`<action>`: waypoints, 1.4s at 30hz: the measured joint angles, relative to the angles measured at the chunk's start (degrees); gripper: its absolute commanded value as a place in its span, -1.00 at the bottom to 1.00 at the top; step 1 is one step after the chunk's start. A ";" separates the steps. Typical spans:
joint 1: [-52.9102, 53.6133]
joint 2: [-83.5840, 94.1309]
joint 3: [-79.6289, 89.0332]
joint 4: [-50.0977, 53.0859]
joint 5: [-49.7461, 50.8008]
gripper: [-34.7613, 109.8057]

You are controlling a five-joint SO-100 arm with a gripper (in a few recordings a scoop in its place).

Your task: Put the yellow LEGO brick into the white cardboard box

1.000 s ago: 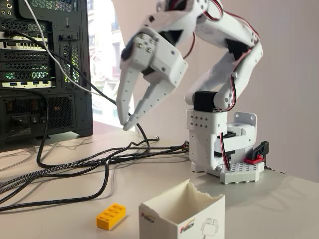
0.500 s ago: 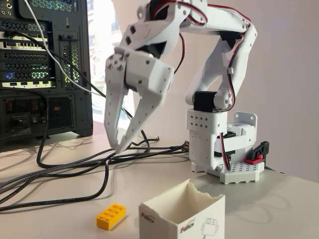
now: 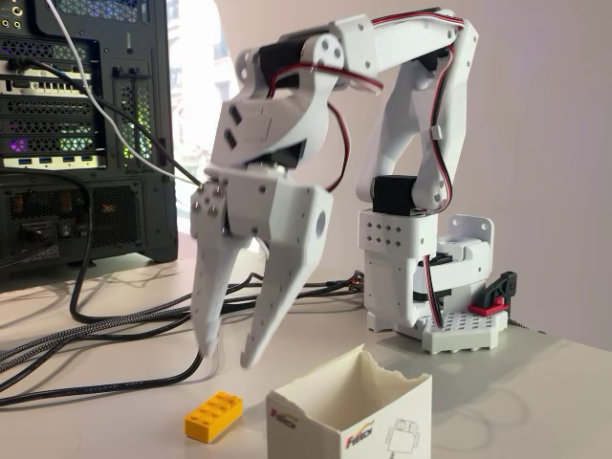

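1. The white gripper [image 3: 228, 356] hangs fingers-down over the table [image 3: 535, 382], its two fingers spread apart and holding nothing.
2. The yellow LEGO brick [image 3: 212, 416] lies flat on the table just below the fingertips, not touched by them, and just left of the white cardboard box [image 3: 349, 411].
3. The box stands upright and open, its top rim ragged; the nearer fingertip hangs just above and left of that rim.
4. A tangle of black and braided cables [image 3: 143, 330] runs across the table behind the gripper, from a black computer tower [image 3: 86, 134] at the left.
5. The arm's white base [image 3: 421, 277] stands behind the box on a studded plate [image 3: 469, 330], with a red-and-black clamp [image 3: 495, 295] at its right.
6. The box front carries a red-and-black logo reading roughly "Fetch" [image 3: 359, 442] beside a line drawing of a robot [image 3: 404, 435]; a smaller mark on the left face is unreadable.
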 measured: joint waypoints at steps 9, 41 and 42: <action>-1.67 -5.45 -0.62 -1.85 2.55 -0.21; 0.79 -16.70 -5.54 -4.22 1.41 -0.37; 0.97 -16.70 -5.54 -4.22 1.49 -0.37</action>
